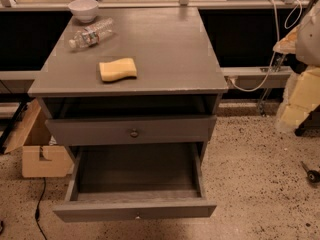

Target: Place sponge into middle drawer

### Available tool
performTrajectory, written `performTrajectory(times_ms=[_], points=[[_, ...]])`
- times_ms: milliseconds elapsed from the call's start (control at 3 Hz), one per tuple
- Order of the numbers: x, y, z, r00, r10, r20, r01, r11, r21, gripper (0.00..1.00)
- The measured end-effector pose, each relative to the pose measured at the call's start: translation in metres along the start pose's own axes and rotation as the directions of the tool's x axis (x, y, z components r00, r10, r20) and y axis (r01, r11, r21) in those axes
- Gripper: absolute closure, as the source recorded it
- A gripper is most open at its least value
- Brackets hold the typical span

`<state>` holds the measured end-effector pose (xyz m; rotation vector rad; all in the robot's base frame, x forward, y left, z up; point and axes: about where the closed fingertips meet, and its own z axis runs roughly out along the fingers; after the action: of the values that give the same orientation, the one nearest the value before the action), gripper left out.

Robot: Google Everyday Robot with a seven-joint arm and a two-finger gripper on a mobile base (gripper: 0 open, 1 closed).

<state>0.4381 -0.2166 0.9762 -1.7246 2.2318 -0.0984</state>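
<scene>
The pale-yellow sponge lies flat on the grey cabinet top, left of centre and near the front edge. The middle drawer is pulled out below it, showing a dark grey inside with nothing in it and a small knob on its front panel. My tan, blocky gripper hangs at the right edge of the view. It is off to the right of the cabinet, well above the height of its top, and far from the sponge. It holds nothing that I can see.
A white bowl and a lying plastic water bottle sit at the back left of the cabinet top. The upper drawer front is closed. A cardboard box stands on the floor to the left. A cable lies nearby.
</scene>
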Motion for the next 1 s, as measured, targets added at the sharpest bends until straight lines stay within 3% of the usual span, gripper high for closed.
performTrajectory(times_ms=[333, 667, 1000], points=[[-0.002, -0.003, 0.0, 1.0, -0.001, 0.006, 0.001, 1.0, 0.009, 0.0], [-0.022, -0.04, 0.015, 0.998, -0.009, 0.067, 0.007, 0.9995, 0.032, 0.0], [-0.063, -0.094, 0.041, 0.979, -0.021, 0.204, 0.014, 0.9992, 0.038, 0.0]])
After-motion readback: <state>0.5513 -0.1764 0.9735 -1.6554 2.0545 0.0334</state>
